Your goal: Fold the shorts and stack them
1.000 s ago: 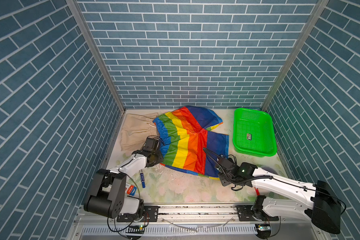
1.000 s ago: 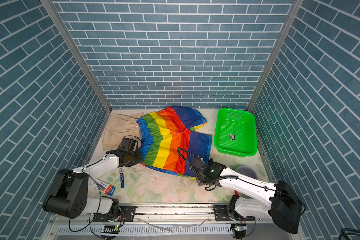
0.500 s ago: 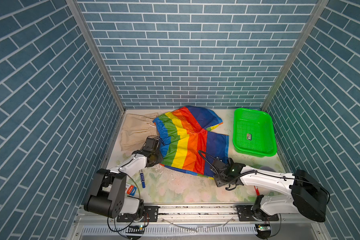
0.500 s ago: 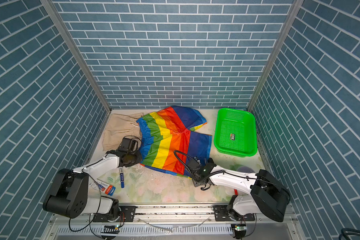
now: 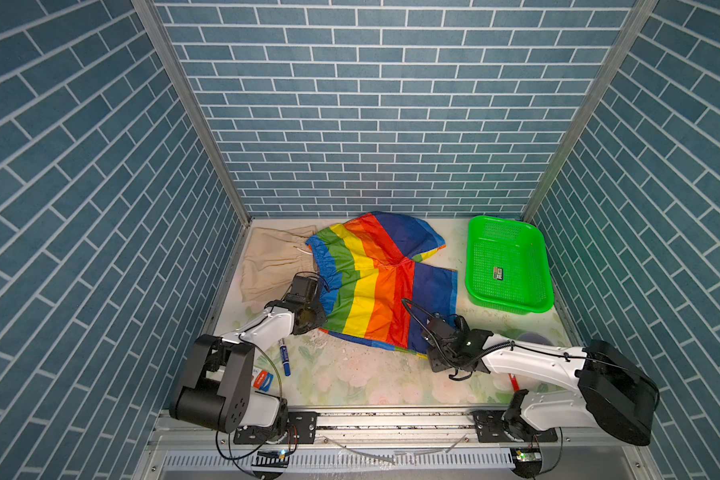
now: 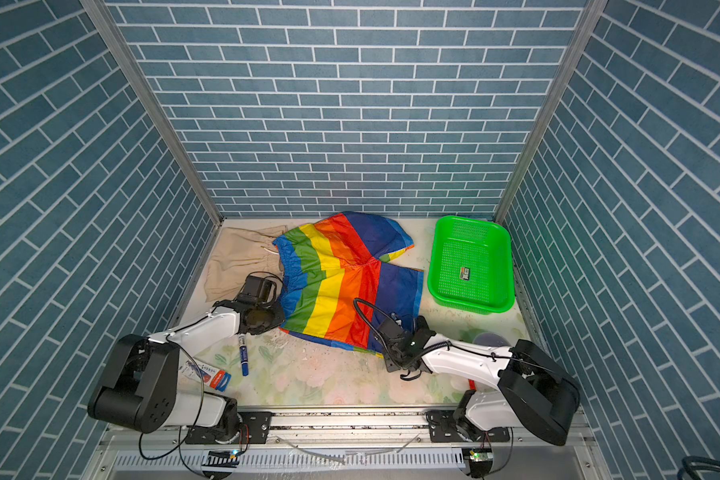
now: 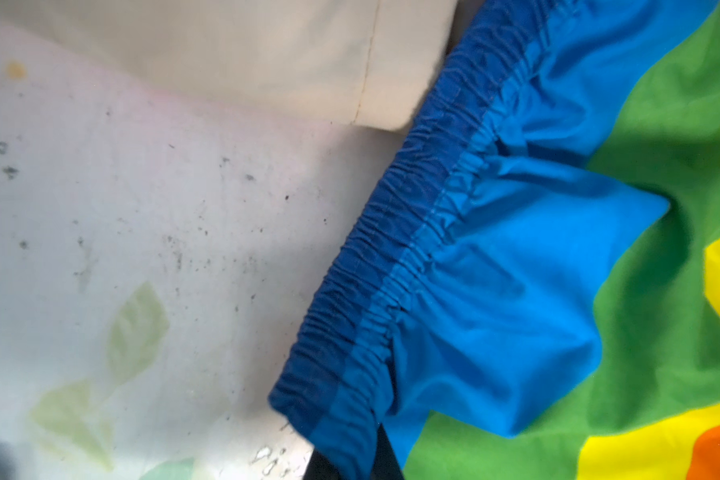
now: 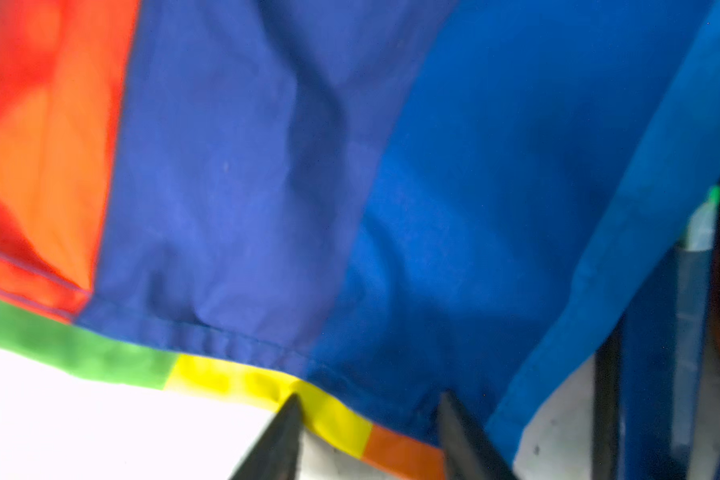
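Observation:
The rainbow-striped shorts (image 5: 375, 282) (image 6: 337, 282) lie spread flat mid-table, overlapping the beige shorts (image 5: 271, 262) (image 6: 238, 257) at the back left. My left gripper (image 5: 314, 316) (image 6: 273, 318) is at the near left corner of the rainbow pair. In the left wrist view that gripper (image 7: 352, 463) is shut on the blue elastic waistband (image 7: 391, 266). My right gripper (image 5: 427, 340) (image 6: 385, 345) sits at the near hem of the blue leg. In the right wrist view it (image 8: 370, 397) is open, its fingertips (image 8: 292, 405) straddling the yellow-orange hem edge (image 8: 341, 419).
A green mesh basket (image 5: 470, 266) (image 6: 433, 270) with a small label inside stands at the right. A blue marker (image 5: 284, 357) and a red-blue packet (image 5: 262, 379) lie near the left arm's base. A dark round object (image 5: 533, 337) sits behind the right arm.
The right gripper has slid left along the near edge to the blue leg's hem and its jaws have narrowed. The left gripper has closed on the waistband corner.

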Controlling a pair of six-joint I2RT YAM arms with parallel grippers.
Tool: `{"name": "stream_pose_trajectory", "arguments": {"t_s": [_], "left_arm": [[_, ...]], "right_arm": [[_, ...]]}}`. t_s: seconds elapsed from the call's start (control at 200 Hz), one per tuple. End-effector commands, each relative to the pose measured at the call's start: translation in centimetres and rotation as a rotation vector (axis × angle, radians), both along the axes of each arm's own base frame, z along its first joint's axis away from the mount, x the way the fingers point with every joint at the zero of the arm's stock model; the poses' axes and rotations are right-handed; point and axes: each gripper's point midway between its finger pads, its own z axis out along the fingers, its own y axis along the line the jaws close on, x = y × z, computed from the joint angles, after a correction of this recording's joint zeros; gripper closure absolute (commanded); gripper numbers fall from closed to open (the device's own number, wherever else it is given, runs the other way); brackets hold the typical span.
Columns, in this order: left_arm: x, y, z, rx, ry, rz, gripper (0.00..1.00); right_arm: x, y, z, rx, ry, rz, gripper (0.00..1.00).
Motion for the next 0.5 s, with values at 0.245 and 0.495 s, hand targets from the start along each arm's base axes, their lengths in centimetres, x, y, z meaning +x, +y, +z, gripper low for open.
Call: {"name": "stream_pose_trajectory", "arguments": {"t_s": [0.245,0.495], "left_arm": [[-0.1,0.5,1.5,0.019,-0.007,-0.009,1.0],[0.1,0.4,7.7,0.008,-0.113,-0.036,1.0]], "right_arm": [[-0.4,-5.0,0.3,-0.15,0.026,-0.152,1.0],[3.4,-6.6,10.6,-0.031,-0.246,-0.223,1.0]]}}
